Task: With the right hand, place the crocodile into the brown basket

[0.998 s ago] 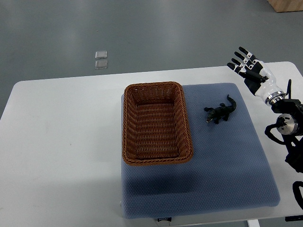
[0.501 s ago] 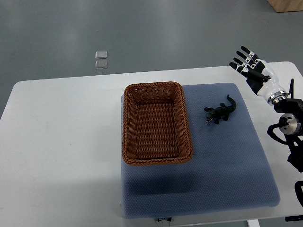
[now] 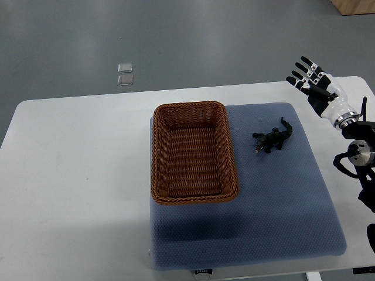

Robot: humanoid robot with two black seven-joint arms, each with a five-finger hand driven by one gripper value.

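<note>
A small black toy crocodile (image 3: 273, 136) lies on the blue mat (image 3: 275, 199), its tail pointing up and right. To its left stands the brown wicker basket (image 3: 160, 152), with nothing in it. My right hand (image 3: 313, 85) hovers at the table's far right corner, up and to the right of the crocodile and well apart from it. Its fingers are spread and hold nothing. The right arm (image 3: 357, 152) runs down the picture's right edge.
The mat lies on a white table (image 3: 76, 187). Two small clear squares (image 3: 125, 74) sit on the grey floor beyond the table. A wooden box corner (image 3: 354, 6) shows at the top right.
My right hand has drifted slightly to the right and a little up, away from the crocodile, fingers still spread. The crocodile and basket have not moved.
</note>
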